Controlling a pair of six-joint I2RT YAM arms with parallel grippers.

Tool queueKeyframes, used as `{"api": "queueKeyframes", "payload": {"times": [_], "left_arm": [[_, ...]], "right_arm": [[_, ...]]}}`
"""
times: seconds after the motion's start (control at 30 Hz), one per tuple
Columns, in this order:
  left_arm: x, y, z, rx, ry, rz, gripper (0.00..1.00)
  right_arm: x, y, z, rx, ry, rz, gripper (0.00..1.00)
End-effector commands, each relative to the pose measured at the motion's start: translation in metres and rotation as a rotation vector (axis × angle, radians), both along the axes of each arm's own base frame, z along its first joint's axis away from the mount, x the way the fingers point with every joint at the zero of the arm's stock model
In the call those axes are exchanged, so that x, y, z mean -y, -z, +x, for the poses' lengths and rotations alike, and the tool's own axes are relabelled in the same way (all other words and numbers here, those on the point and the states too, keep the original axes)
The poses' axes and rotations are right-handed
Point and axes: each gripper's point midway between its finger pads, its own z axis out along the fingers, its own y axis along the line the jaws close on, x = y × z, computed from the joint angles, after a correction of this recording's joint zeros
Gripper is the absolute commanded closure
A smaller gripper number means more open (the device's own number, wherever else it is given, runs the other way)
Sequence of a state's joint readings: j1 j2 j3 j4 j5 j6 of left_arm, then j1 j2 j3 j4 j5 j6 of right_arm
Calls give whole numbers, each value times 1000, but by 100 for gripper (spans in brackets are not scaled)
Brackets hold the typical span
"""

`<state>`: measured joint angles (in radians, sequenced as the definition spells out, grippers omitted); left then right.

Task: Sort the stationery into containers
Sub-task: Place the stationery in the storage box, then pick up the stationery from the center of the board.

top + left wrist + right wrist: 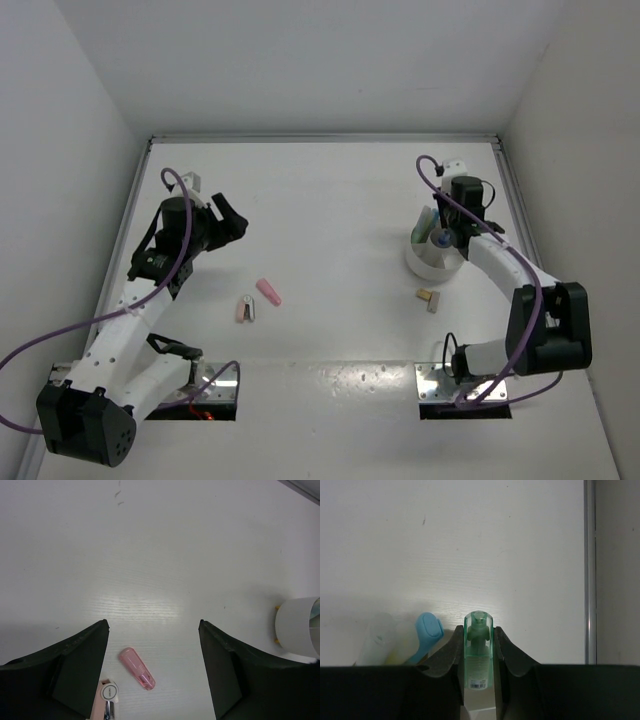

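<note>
A pink stick (269, 291) and a tan block (428, 298) are laid on the surface (340, 210), well apart; a green-capped stick (479, 647) is clamped at the white tub (420, 266).

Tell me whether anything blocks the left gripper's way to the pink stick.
Nothing visible does. The left gripper is open, and the pink stick lies on the table ahead of its fingers with nothing between. A pink-and-white piece lies just beside the stick.

The white table (340, 200) carries a pink stick (269, 291) lying left of centre, with a pale pink piece with a metal part (247, 309) just beside it on the near side. To the right stands a round white tub (430, 266), and a small tan block (428, 298) lies near it, toward the front.
</note>
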<state>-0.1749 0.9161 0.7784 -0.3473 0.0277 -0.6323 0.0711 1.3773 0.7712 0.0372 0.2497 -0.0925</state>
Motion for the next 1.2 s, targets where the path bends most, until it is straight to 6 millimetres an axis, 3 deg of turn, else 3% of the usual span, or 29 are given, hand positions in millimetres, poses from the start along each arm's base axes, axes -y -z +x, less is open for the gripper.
{"api": "queueKeyframes", "payload": {"times": [0.0, 0.1, 0.17, 0.37, 0.53, 0.67, 0.7, 0.77, 0.83, 0.87, 0.9, 0.93, 0.97, 1.07, 1.1, 1.13, 1.17], "left_arm": [[0, -12, 4, 55, 8, -4, 22], [0, -12, 4, 55, 8, -4, 22], [0, -12, 4, 55, 8, -4, 22], [2, -12, 3, 54, 17, -8, 22], [2, -12, 3, 54, 17, -8, 22], [2, -12, 3, 54, 17, -8, 22], [2, -12, 3, 54, 17, -8, 23], [2, -12, 3, 54, 17, -8, 24], [2, -9, 4, 45, 17, -6, 31], [2, -11, 5, 54, 17, -8, 40], [2, -11, 5, 56, 21, 0, 57], [2, -11, 5, 56, 21, 0, 93], [2, -11, 5, 56, 21, 0, 100], [-3, -6, 6, 48, -4, 14, 100], [-6, -6, 7, 48, -28, 16, 100], [-9, -6, 8, 49, -42, 23, 100], [-14, -6, 9, 49, -68, 21, 72]], "right_arm": [[1, 2, 7, 21, 8, 30, 100], [-1, 2, 8, 9, 5, 42, 95], [3, 3, 7, 0, 15, 42, 79], [5, -3, 5, 14, 21, 55, 56], [5, -24, 4, 72, 19, 58, 49], [6, -38, 3, 109, 26, 55, 53], [7, -47, 4, 137, 18, 43, 58], [-1, -80, 3, 231, -33, 55, 79], [-25, -105, 2, 275, -198, 69, 97], [-64, -111, -8, 249, -418, 147, 97], [-90, -113, -17, 226, -600, 131, 97], [-131, -110, -38, 174, -837, 224, 95], [-150, -92, -48, 31, -917, 340, 93], [-215, -82, -72, -210, -1130, 535, 87], [-248, -56, -84, -340, -1196, 563, 83], [-260, -47, -85, -378, -1206, 528, 78], [-275, -46, -85, -377, -1237, 492, 70]]}}
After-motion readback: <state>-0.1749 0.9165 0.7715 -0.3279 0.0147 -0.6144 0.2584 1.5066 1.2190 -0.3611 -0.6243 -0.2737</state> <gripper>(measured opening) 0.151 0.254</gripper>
